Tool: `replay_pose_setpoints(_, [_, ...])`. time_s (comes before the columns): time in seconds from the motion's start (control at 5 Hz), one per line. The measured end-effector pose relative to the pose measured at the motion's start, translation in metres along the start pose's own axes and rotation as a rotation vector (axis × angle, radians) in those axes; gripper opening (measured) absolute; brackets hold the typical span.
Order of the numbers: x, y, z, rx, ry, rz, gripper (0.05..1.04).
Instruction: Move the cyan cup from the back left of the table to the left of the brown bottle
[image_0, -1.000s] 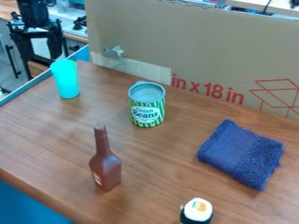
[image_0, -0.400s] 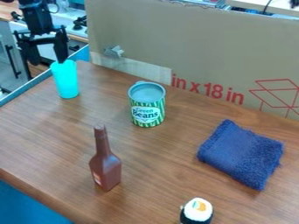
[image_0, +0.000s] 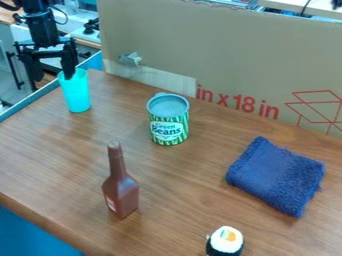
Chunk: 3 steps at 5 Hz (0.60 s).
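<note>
At the upper left of the camera view hangs the black gripper (image_0: 53, 78), open, its two fingers well apart and pointing down. Its right finger overlaps the rim of the turquoise cup (image_0: 77, 95); whether the tip is inside the cup or behind it I cannot tell. The left finger hangs beyond the table's left edge. Nothing is held. The cup stands upright near the table's back left corner. Right of it a green and white can (image_0: 167, 122) stands upright, and a brown bottle (image_0: 121, 190) stands upright nearer the front.
A folded blue cloth (image_0: 277, 176) lies at the right of the wooden table (image_0: 177, 187). A sushi piece (image_0: 226, 241) stands at the front edge of the view. Cardboard (image_0: 227, 55) walls off the back; a blue ledge (image_0: 30, 103) runs along the left.
The gripper has come down and a little to the right, from behind the cup's top left to the cup's rim. The cup, can, bottle and cloth have stayed in place.
</note>
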<state>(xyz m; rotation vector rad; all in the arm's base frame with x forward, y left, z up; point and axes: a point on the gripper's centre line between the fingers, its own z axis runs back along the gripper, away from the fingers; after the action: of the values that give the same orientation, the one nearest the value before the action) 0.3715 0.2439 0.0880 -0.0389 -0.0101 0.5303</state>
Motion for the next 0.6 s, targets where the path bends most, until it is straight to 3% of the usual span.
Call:
replay_pose_setpoints(0.4, [0.005,-0.005,-0.015,0.027,0.01,0.011,0.95])
replay_pose_setpoints(0.6, [0.001,-0.012,-0.025,0.036,0.03,-0.005,0.67])
